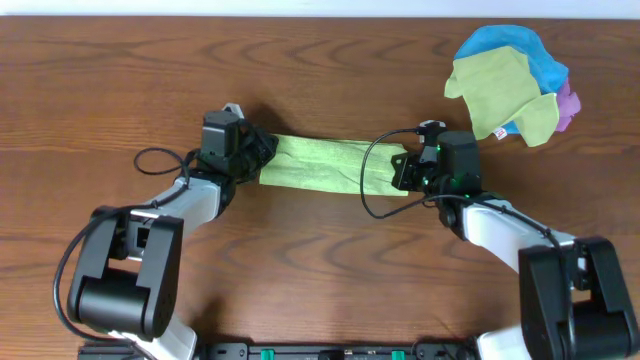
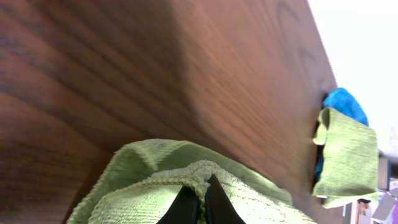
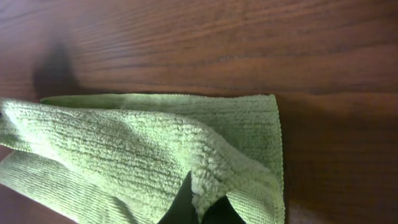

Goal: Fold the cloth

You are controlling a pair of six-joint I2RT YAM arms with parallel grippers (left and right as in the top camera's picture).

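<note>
Pinching the left end of the cloth (image 1: 320, 165), our left gripper (image 2: 200, 202) has its jaws pressed together on a bunched hem. Our right gripper (image 3: 199, 208) is closed the same way on a fold at the opposite end. Between the 2 grippers the cloth's upper layer is held up over a lower layer on the table (image 1: 100, 80), near its middle and slightly creased. A heap with an olive-green cloth (image 1: 500, 85) and a blue cloth (image 1: 505, 42) sits well apart at the far right.

We judge the step in hand to be laying the held edge down over the lower layer with both grippers. To do it well, we should move both ends of the edge together, only high enough to clear the lower layer. Then we lay it straight down and match the edges before letting go.
</note>
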